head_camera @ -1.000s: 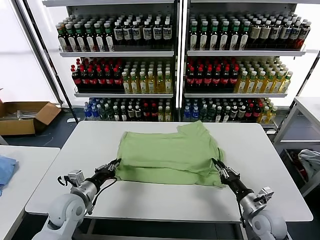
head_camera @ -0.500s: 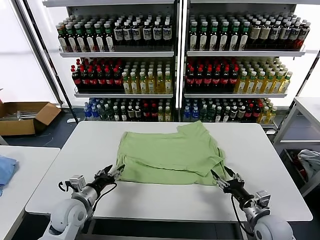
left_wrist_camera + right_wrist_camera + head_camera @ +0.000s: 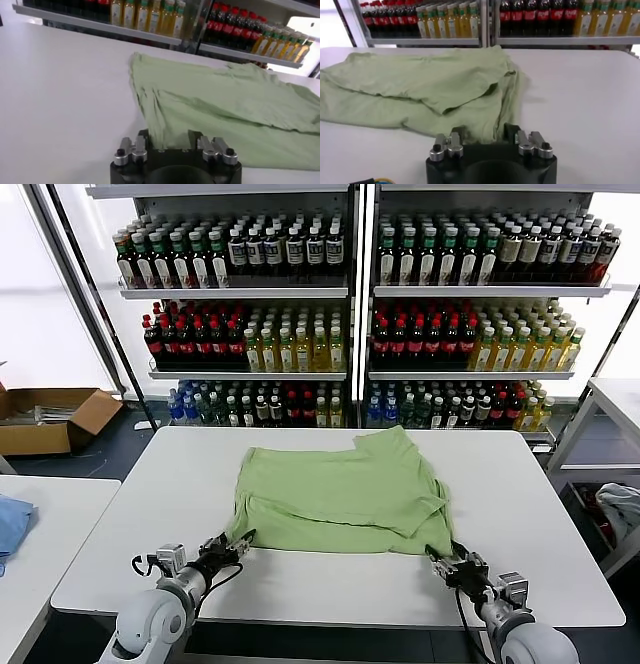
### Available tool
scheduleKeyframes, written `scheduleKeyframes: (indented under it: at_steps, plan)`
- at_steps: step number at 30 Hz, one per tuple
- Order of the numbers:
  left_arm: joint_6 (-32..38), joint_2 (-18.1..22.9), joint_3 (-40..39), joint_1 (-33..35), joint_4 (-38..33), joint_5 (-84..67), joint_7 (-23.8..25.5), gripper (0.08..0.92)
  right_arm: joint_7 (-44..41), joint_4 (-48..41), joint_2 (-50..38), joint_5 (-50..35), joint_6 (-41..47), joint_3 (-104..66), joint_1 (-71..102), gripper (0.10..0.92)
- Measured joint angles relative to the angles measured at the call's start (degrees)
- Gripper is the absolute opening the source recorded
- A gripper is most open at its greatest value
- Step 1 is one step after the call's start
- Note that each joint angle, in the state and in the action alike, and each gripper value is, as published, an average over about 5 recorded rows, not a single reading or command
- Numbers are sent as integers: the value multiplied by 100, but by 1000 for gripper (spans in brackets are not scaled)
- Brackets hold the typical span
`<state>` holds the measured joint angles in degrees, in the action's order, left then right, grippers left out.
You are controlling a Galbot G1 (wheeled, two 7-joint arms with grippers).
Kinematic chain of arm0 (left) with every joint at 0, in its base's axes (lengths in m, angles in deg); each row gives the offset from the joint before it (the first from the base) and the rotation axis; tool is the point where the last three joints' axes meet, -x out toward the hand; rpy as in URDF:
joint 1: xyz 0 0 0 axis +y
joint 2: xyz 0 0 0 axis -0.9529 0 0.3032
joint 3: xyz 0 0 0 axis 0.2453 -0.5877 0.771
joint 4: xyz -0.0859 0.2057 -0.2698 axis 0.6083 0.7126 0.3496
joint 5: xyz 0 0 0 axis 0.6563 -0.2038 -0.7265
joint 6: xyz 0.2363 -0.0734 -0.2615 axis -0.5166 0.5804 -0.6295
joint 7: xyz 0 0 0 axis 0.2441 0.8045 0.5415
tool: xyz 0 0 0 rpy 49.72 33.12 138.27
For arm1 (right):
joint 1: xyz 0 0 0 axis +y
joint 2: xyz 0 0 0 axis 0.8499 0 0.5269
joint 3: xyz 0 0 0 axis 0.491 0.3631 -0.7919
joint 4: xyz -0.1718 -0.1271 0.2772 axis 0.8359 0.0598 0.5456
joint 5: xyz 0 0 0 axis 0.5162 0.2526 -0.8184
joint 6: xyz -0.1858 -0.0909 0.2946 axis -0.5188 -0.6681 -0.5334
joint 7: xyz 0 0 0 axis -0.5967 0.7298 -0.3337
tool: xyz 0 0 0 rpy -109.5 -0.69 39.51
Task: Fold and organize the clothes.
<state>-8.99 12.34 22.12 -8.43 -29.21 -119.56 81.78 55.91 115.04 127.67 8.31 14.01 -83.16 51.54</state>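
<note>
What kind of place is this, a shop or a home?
Probably a mock shop or test room, not a home. Shelves full of drink bottles stand behind a white table where a green shirt lies. A cardboard box sits on the floor.

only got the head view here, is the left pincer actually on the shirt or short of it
Observer: The left wrist view shows the near corner of the shirt lying between the fingers of the left pincer. The jaws are apart, not clamped.
Operator: ok and the other side
Observer: The right wrist view shows much the same. The right pincer is open, with the shirt's near edge in its gap.
Operator: any bunching down there
Observer: Yes. The left wrist view shows long creases running along the shirt's side edge, away from the pincer.
</note>
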Motion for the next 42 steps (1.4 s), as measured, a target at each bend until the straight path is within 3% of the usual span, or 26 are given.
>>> scheduleKeyframes:
  at_steps: [6,12,24,31,42]
  plan:
    - [7,-61,-17,28,8,-10,4,253,-9,110,-58,-94,46,-25,116,166]
    - [30,-145,62,187,-141,-28,-71,106,-21,421,-95,-109,67,-167,466,128]
    - [-48,-230,676,1512,-1256,-73,-278,94,-151,1496,55,274,-112,-813,2126,129]
    - [-60,-38,1000,2442,-1964,93,-313,113,-142,1771,66,299,-266,-1058,2594,280]
    - [-69,-108,1525,2960,-2573,97,-227,414,-304,1748,-282,-246,-560,-1441,2203,583]
